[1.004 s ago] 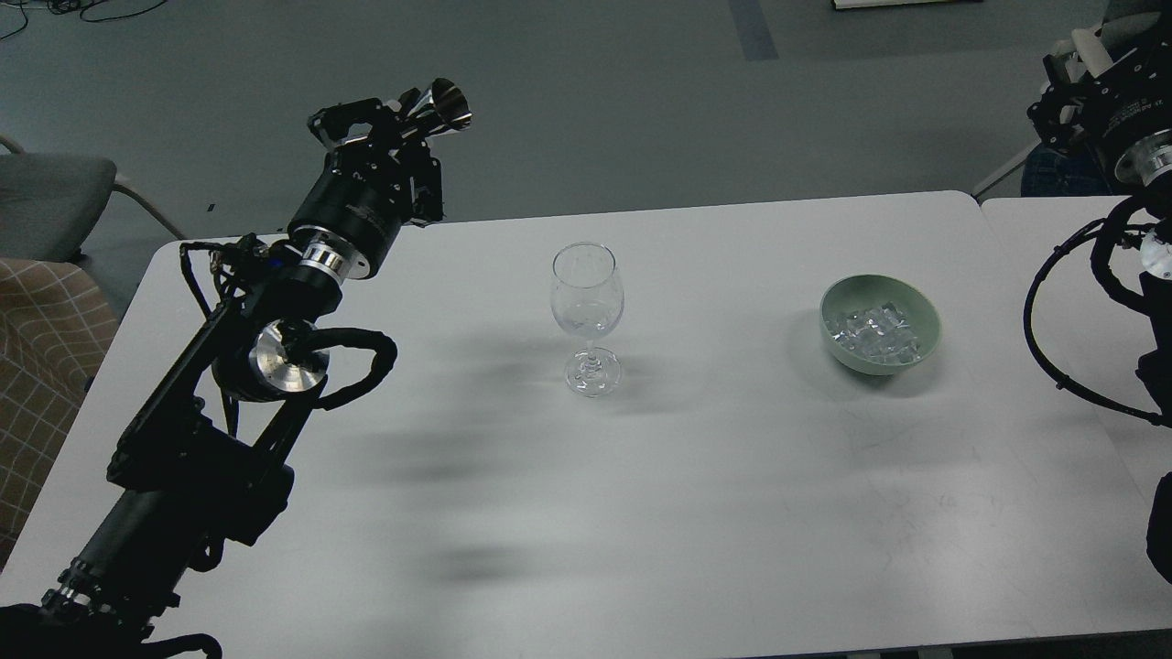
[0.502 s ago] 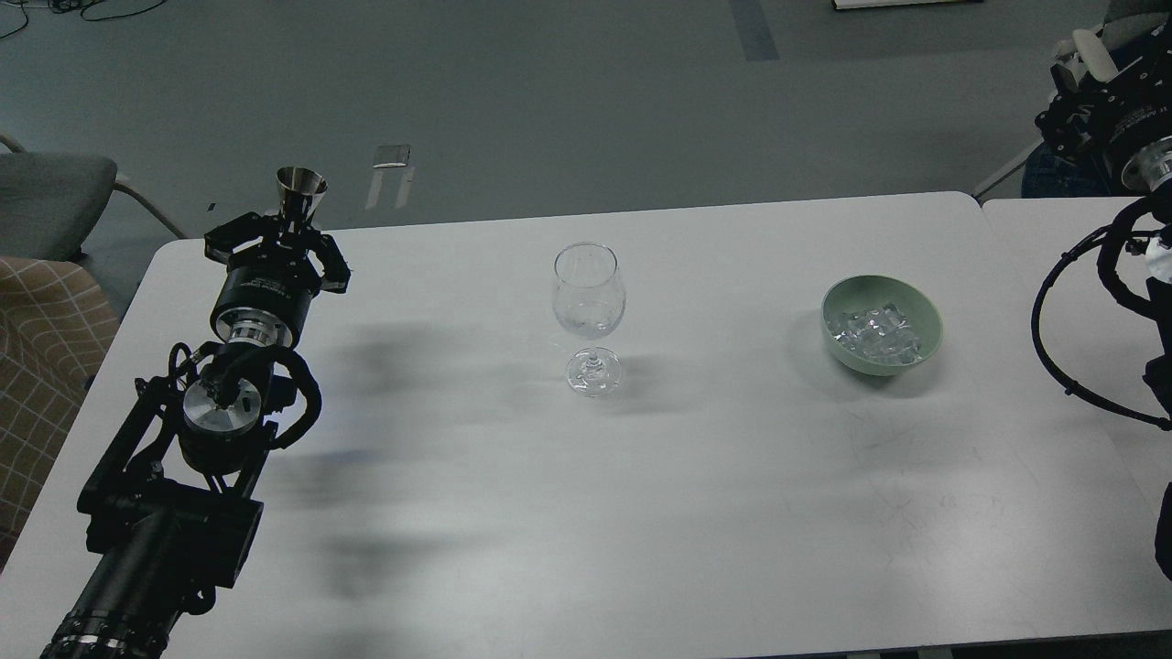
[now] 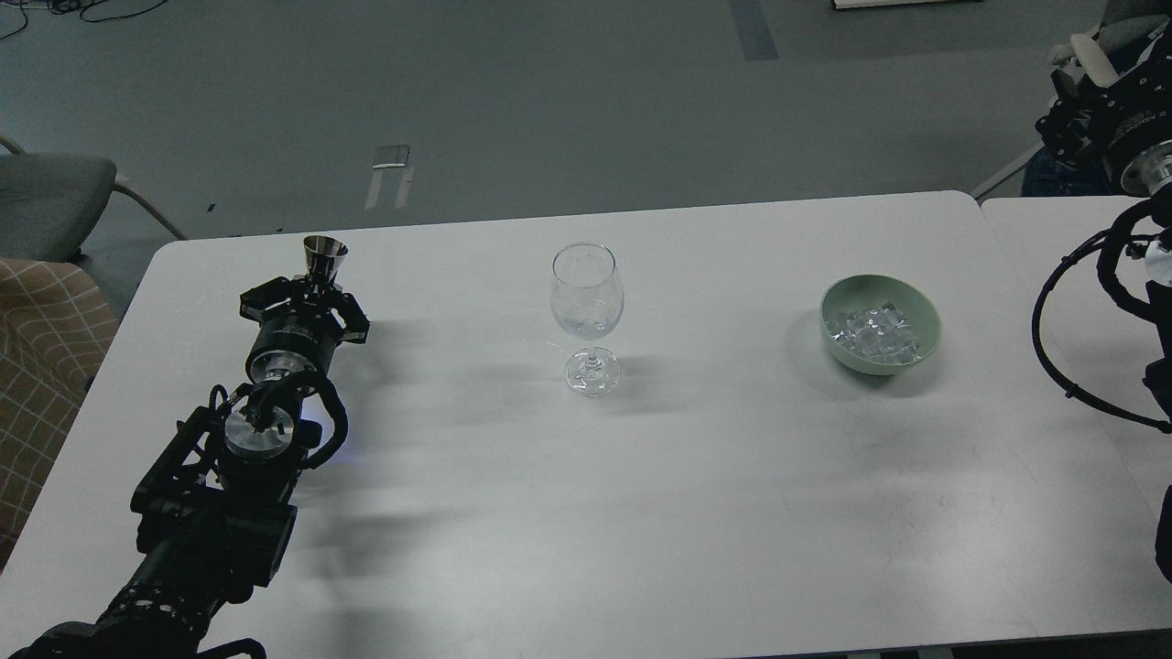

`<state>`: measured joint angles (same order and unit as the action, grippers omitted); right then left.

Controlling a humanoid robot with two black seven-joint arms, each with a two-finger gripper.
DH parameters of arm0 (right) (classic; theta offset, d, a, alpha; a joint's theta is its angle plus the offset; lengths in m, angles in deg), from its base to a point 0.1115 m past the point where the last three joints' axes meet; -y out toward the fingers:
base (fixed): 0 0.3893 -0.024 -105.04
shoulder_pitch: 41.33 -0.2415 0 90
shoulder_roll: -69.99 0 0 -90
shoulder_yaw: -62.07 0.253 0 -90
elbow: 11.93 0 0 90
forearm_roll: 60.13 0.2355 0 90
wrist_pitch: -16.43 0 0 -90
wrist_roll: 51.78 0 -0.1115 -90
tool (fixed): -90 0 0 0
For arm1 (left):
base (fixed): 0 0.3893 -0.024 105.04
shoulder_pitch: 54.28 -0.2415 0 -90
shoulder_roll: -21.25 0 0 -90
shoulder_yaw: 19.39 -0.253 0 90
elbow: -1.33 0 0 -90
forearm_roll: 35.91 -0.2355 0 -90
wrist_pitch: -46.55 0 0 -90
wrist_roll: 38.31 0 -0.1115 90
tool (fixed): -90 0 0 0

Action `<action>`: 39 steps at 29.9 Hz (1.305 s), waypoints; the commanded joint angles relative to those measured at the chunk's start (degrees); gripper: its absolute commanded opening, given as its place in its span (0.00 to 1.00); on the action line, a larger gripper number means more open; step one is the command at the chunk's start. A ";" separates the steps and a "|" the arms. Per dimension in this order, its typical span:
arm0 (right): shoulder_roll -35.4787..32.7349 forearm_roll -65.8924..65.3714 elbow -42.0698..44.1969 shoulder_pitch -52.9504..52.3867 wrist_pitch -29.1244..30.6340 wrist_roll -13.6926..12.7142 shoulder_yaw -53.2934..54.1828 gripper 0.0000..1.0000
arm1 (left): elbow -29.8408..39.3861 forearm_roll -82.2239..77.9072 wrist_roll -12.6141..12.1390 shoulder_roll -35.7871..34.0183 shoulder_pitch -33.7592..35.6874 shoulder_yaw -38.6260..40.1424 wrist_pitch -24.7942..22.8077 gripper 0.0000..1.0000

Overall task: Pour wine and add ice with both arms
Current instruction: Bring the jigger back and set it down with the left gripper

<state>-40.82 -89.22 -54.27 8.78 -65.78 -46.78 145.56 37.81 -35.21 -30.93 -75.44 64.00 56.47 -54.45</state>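
- The left gripper [image 3: 316, 295] has swung back from up high and tipped over to low near the white table [image 3: 732, 513], and the small shiny steel cone-shaped measuring cup [image 3: 324, 257] it carries is upright again. So the pour looks done.
- A bit of clear wine [image 3: 586, 322] sits in the clear stemmed wine glass [image 3: 587, 316], well off to the right of those fingers.
- The fingers are closed around the cup's narrow waist.
- The glassy ice cubes [image 3: 874, 333] wait in the pale green bowl [image 3: 925, 311], further right past the glass.
- The right gripper [image 3: 1067, 114] is up at the far right edge; can't tell how wide its fingers are.
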 commanded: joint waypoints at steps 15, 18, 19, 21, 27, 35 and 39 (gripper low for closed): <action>0.06 0.00 -0.11 0.25 -0.05 0.01 0.00 1.00 | -0.62 0.00 0.09 -0.43 1.51 -0.10 0.28 0.36; 0.06 0.00 -0.11 0.16 -0.05 0.01 0.00 1.00 | -0.62 0.00 0.09 -0.60 1.51 -0.10 0.28 0.38; 0.06 0.00 -0.11 0.16 -0.05 0.01 0.00 1.00 | -0.62 0.00 0.09 -0.61 1.51 -0.10 0.28 0.38; 0.06 0.00 -0.11 0.07 -0.05 0.09 0.00 1.00 | -0.62 0.00 0.00 -0.61 1.51 -0.10 0.28 0.41; 0.32 0.00 -0.20 -0.02 -0.05 0.01 -0.09 1.00 | -0.71 0.00 0.00 -0.69 1.42 -0.19 0.28 0.46; 0.32 0.00 -0.20 0.34 -0.05 0.09 -0.09 1.00 | -0.62 -0.09 0.00 -0.69 1.60 -0.19 0.19 0.49; 0.32 0.00 -0.11 0.42 -0.05 0.09 -0.09 1.00 | -0.62 -0.09 0.00 -0.61 1.78 -0.19 0.28 0.57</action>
<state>-40.49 -89.22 -54.44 9.12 -65.83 -46.69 145.47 37.17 -35.27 -30.92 -76.14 65.62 56.31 -54.20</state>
